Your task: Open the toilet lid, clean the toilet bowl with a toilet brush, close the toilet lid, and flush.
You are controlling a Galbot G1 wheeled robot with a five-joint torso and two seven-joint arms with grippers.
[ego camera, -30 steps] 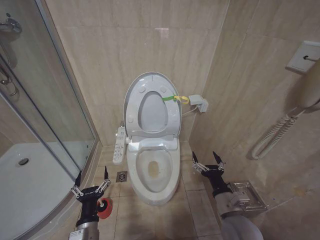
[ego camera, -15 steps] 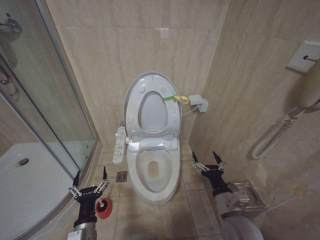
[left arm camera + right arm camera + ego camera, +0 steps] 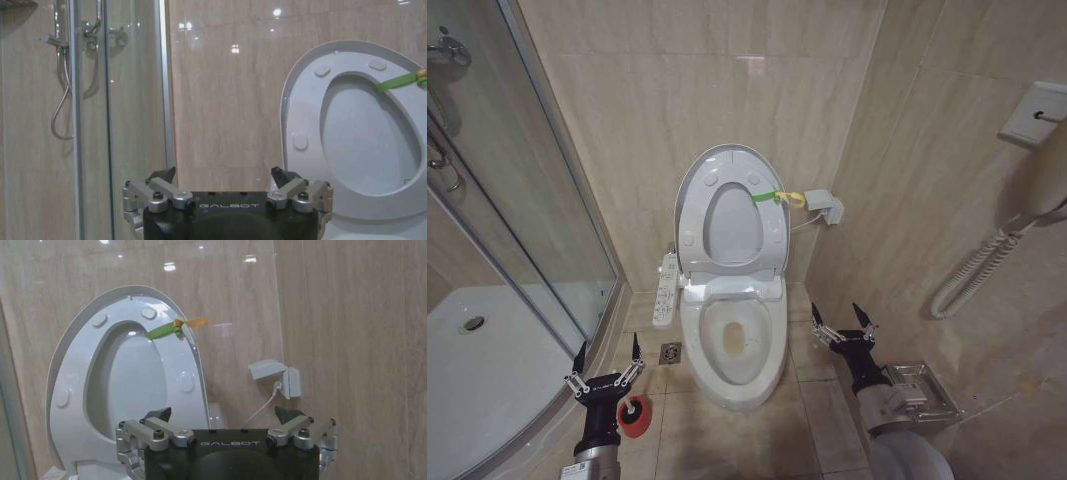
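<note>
The toilet bowl (image 3: pixel 732 345) stands against the back wall, between the two grippers and a little ahead of both, its ceramic basin uncovered. Above it the toilet lid (image 3: pixel 730 212) is raised and leans back against the tiled wall, its underside facing the robot with small round bumpers near the rim; a green and yellow strap (image 3: pixel 777 197) runs from the lid's right edge toward a small white wall box (image 3: pixel 824 207). To the left of the left gripper a glass shower enclosure (image 3: pixel 497 230) takes up that side of the room. A long white button panel (image 3: pixel 665 288) hangs at the bowl's left side, ahead of the left gripper and to its right. The right gripper (image 3: pixel 843 327) hovers low beside the bowl's right flank, clear of it, its two fingers spread wide with nothing between them; just behind it and to its right sits a metal wall fitting (image 3: pixel 919 393). The left gripper (image 3: pixel 607 361) hovers over the floor tiles to the left of the bowl, fingers likewise spread apart and empty. The toilet brush (image 3: pixel 635 415), seen as its small red cup holder on the floor, sits just behind this gripper's fingertips and close against its wrist on the right, apparently not touching. A small floor drain (image 3: pixel 671 352) lies just ahead of the left gripper and to its right.
</note>
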